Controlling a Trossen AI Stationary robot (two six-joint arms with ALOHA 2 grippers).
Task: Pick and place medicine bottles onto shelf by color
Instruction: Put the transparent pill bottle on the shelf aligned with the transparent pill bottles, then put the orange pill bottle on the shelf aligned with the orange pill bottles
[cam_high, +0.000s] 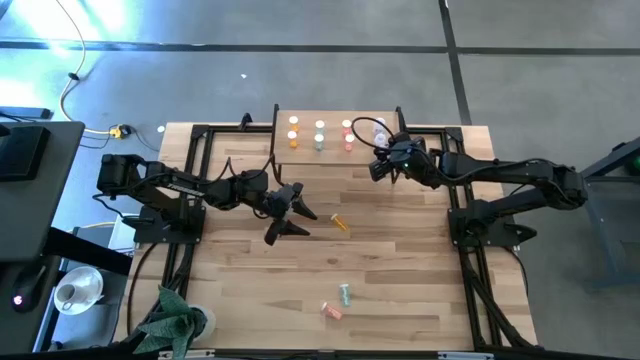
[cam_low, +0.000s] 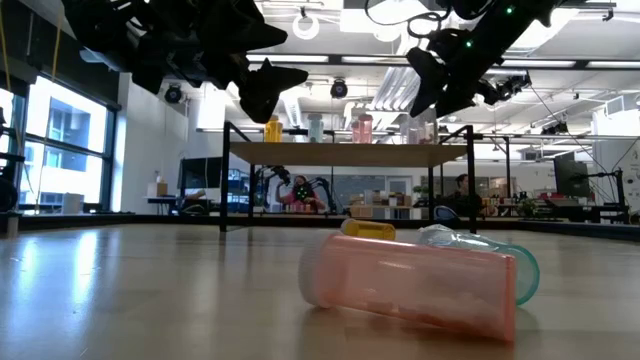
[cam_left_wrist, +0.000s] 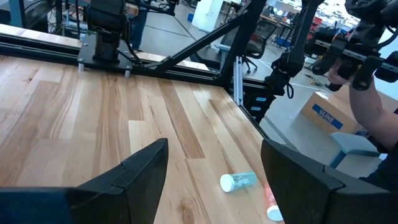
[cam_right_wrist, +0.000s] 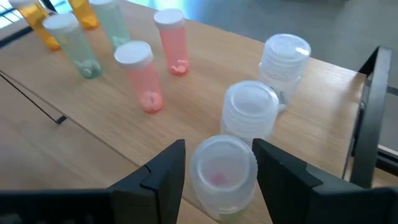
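Observation:
The shelf (cam_high: 335, 112) stands at the table's far edge with upright medicine bottles in rows: orange (cam_right_wrist: 40, 25), green (cam_right_wrist: 78, 50), pink (cam_right_wrist: 144, 78) and clear (cam_right_wrist: 250, 115). My right gripper (cam_right_wrist: 219, 149) hovers open over the shelf's right end. Its fingers stand either side of a clear bottle (cam_right_wrist: 222, 171), which rests upright on its base. My left gripper (cam_high: 290, 215) hangs open above the table's middle with nothing between its fingers. An orange bottle (cam_high: 340, 222), a green one (cam_high: 345, 294) and a pink one (cam_high: 331, 311) lie on their sides on the table.
Black frame rails (cam_high: 465, 230) run along the table's left and right sides. A green plant (cam_high: 175, 320) sits at the near left corner. Past the table's edge, a person's arm (cam_left_wrist: 373, 106) shows in the left wrist view. Bare wood lies between the lying bottles and the shelf.

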